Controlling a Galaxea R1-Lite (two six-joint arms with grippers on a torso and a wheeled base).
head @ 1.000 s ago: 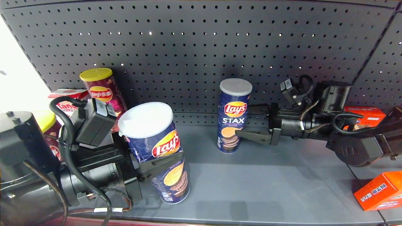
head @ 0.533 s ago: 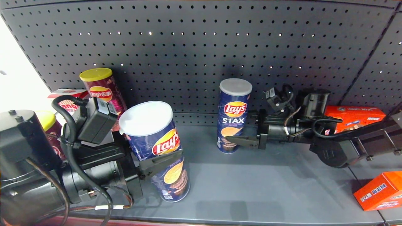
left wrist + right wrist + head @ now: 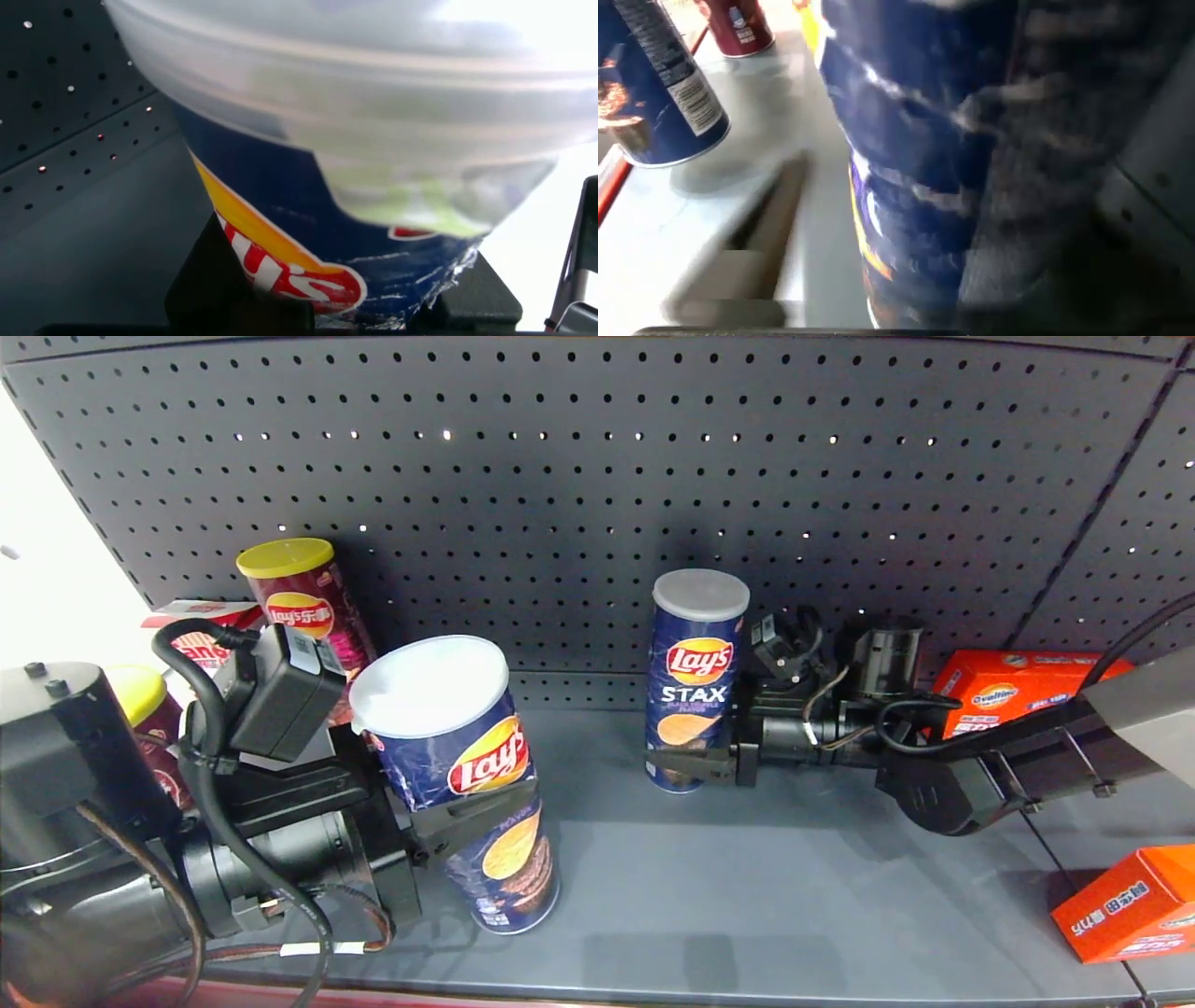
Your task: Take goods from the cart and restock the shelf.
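Observation:
A blue chip can with a clear lid leans near the shelf's front left, and my left gripper is shut on its middle; up close the can looms in the left wrist view. A second blue can stands upright at the back centre. My right gripper comes in from the right, open, its fingers on either side of that can's lower half. In the right wrist view the can sits between the fingers, one finger apart from it; the held can is farther off.
A maroon can with a yellow lid and a red box stand at the back left. Orange boxes sit at the back right and front right. The pegboard wall backs the grey shelf.
My right gripper has slid left along the shelf until its fingers straddle the standing blue can. The left gripper and its can have stayed almost still.

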